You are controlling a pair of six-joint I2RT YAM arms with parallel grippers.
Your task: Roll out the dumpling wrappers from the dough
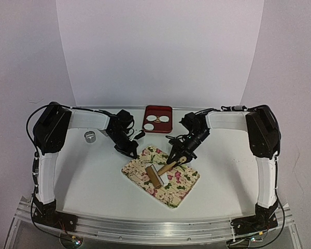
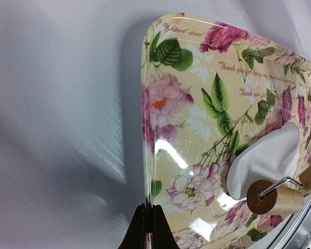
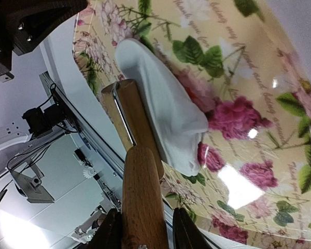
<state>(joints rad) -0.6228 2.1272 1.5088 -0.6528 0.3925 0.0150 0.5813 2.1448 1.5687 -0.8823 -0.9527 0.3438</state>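
Note:
The white dough (image 1: 151, 168) lies on the floral mat (image 1: 173, 193), a soft flattened lump, also in the left wrist view (image 2: 267, 158) and the right wrist view (image 3: 163, 104). My right gripper (image 1: 180, 158) is shut on the wooden handle (image 3: 143, 197) of the small rolling pin (image 1: 155, 178), whose barrel rests against the dough. My left gripper (image 1: 133, 151) is shut on the far left edge of the floral mat (image 2: 147, 171). Three round white dumpling wrappers (image 1: 159, 119) lie in the red tray (image 1: 158, 109).
A small metal ring (image 1: 90, 136) stands on the table at the back left. The red tray sits behind the mat at the back middle. An aluminium rail (image 1: 145, 225) runs along the near edge.

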